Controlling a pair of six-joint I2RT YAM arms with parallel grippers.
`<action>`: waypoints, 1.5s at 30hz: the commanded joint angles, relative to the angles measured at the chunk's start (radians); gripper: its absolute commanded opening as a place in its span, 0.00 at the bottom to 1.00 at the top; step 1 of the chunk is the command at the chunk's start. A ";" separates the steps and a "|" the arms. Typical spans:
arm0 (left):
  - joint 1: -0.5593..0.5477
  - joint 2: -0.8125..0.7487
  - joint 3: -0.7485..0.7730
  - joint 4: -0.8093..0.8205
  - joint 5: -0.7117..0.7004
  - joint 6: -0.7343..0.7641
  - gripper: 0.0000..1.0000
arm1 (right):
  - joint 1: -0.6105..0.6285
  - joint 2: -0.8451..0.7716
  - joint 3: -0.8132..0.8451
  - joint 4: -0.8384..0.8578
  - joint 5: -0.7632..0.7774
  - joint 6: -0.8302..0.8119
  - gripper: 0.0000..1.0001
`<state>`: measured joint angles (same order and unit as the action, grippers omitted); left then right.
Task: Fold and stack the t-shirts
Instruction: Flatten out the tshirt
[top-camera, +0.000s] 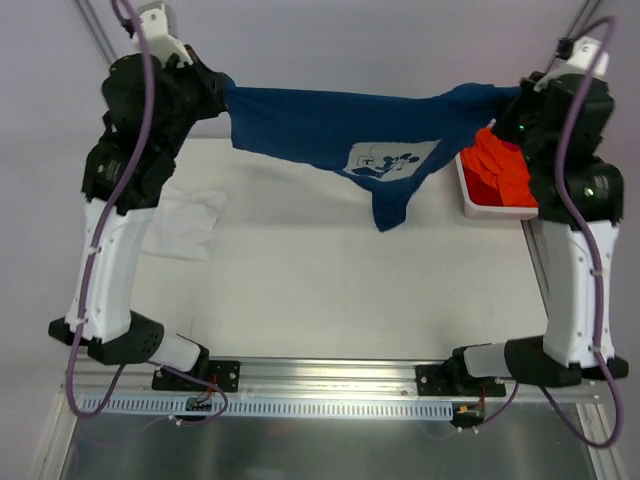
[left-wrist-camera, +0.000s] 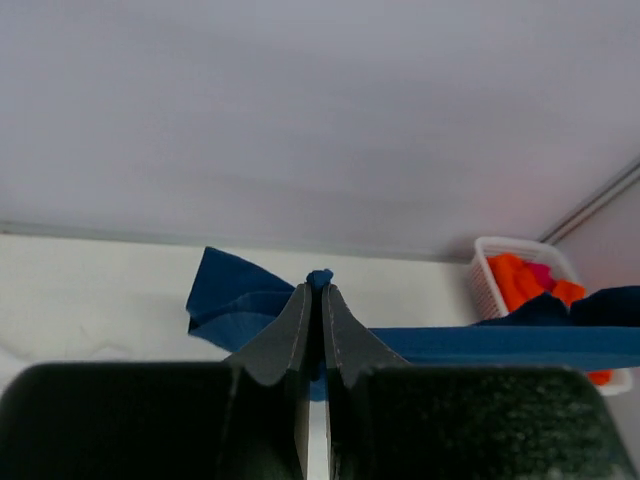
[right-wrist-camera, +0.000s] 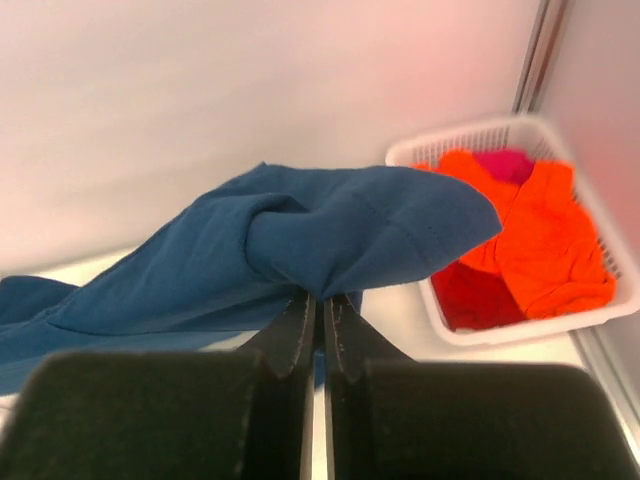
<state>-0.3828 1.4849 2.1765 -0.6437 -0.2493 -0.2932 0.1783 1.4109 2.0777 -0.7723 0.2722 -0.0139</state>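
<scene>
The navy t-shirt (top-camera: 330, 135) with a pale cartoon-mouse print hangs stretched in the air between both arms, above the far part of the table. My left gripper (top-camera: 222, 97) is shut on its left end; in the left wrist view a small tuft of navy cloth (left-wrist-camera: 319, 279) pokes out above the left gripper (left-wrist-camera: 320, 292). My right gripper (top-camera: 500, 103) is shut on the other end, with the navy cloth (right-wrist-camera: 340, 235) bunched over the right gripper (right-wrist-camera: 321, 298). A white t-shirt (top-camera: 185, 222) lies folded on the table at the left, beside the left arm.
A white basket (top-camera: 475, 195) holding orange and red cloth (top-camera: 505, 170) stands at the table's far right, just below my right gripper; the basket (right-wrist-camera: 500, 325) shows in the right wrist view too. An aluminium rail (top-camera: 330, 375) runs along the near edge.
</scene>
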 joint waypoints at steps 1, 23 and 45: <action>-0.037 -0.063 0.045 -0.091 -0.100 0.054 0.00 | -0.002 -0.140 0.027 -0.024 0.038 -0.061 0.00; -0.045 -0.356 0.138 -0.254 0.062 -0.015 0.00 | -0.002 -0.391 0.266 -0.156 -0.042 -0.044 0.01; 0.211 0.685 0.339 -0.244 0.105 -0.069 0.00 | -0.095 0.633 0.372 -0.014 -0.168 -0.031 0.07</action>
<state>-0.2199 2.0857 2.4226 -0.8715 -0.1608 -0.3325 0.1040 1.8980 2.2532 -0.7380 0.1417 -0.0444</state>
